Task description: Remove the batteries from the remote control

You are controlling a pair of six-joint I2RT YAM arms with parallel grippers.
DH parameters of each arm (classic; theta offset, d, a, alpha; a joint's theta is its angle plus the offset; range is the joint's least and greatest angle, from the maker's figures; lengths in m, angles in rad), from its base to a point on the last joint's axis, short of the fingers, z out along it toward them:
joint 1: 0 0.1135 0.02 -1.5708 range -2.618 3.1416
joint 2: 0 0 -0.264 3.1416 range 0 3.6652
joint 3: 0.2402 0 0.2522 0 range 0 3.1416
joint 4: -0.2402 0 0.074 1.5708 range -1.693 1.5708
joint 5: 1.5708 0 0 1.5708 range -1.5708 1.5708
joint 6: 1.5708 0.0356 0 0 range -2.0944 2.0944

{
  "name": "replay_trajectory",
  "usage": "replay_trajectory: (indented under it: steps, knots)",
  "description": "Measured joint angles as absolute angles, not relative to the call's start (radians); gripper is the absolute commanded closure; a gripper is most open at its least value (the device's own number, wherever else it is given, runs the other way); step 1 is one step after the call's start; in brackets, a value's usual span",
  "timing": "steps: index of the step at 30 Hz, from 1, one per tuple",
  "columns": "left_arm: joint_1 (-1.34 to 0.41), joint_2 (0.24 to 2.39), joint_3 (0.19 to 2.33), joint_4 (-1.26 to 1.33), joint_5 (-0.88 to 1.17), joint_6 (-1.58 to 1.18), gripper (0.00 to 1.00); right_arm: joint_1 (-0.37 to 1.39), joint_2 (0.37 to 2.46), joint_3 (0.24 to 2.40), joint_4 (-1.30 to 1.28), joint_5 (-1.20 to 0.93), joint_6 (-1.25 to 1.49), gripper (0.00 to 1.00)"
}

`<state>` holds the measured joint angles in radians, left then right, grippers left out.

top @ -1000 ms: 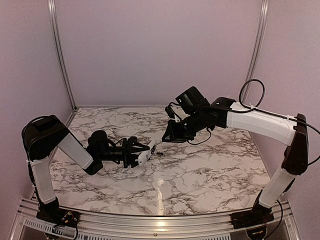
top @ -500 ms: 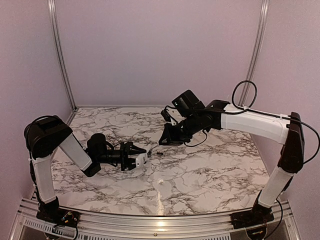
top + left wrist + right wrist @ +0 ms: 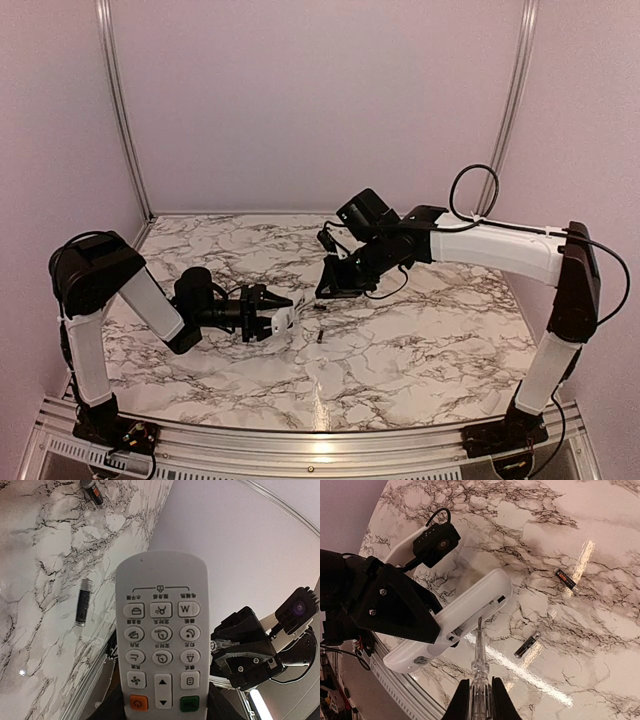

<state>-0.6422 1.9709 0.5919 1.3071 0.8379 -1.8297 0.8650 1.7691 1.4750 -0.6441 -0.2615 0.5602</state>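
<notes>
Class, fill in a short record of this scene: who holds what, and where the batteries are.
left gripper: shut on remote control, held above the table
right gripper: shut on thin stick, tip near the remote's open back
batteries: two, both out of the remote, lying apart on the table; second one farther from the remote

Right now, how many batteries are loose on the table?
2. One battery lies on the marble table just beyond the remote control, the other battery farther out. The remote's compartment is only partly visible, so more could be hidden.
</notes>
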Motion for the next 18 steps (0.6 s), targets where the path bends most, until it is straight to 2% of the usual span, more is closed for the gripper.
replay_trajectory:
  steps: [14, 18]
  knots:
    - [-0.642, 1.963, 0.596, 1.292, 0.841, -1.769, 1.0, 0.865, 1.769, 1.49, -0.669, -0.238, 0.541, 1.0]
    - [-0.642, 1.87, 0.649, 1.096, 0.846, -1.598, 1.0, 0.863, 1.752, 1.511, -0.713, -0.199, 0.529, 1.0]
